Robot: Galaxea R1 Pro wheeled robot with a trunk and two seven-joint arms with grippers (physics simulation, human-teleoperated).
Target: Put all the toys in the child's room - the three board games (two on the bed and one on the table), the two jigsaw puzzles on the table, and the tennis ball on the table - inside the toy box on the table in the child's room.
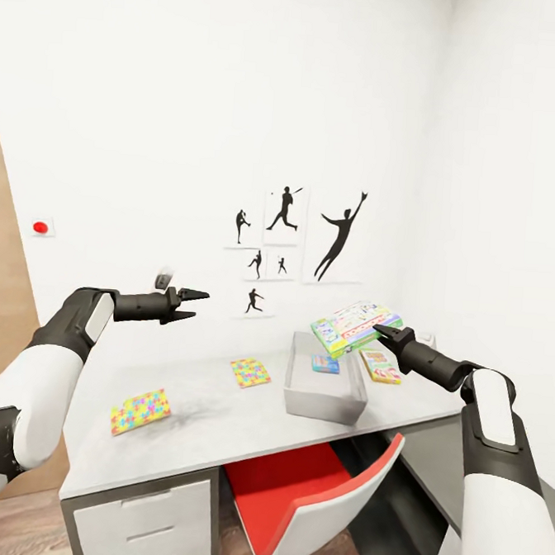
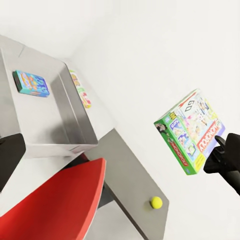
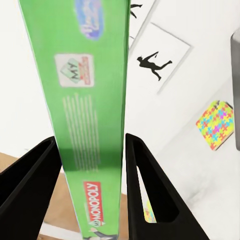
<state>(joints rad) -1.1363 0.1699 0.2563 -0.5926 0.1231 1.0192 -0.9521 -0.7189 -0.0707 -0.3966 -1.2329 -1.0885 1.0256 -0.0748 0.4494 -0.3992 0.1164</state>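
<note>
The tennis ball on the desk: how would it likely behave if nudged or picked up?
The tennis ball is round and sits free on the table close to an edge, so a nudge would probably roll it off. It looks small beside the white-green board game, so likely light, but apt to slip unless gripped centrally.

Right tool (image 3: 90, 185) fingers clamp green Monopoly box (image 3: 82, 100); jigsaw puzzle (image 3: 216, 124) beyond.
</note>
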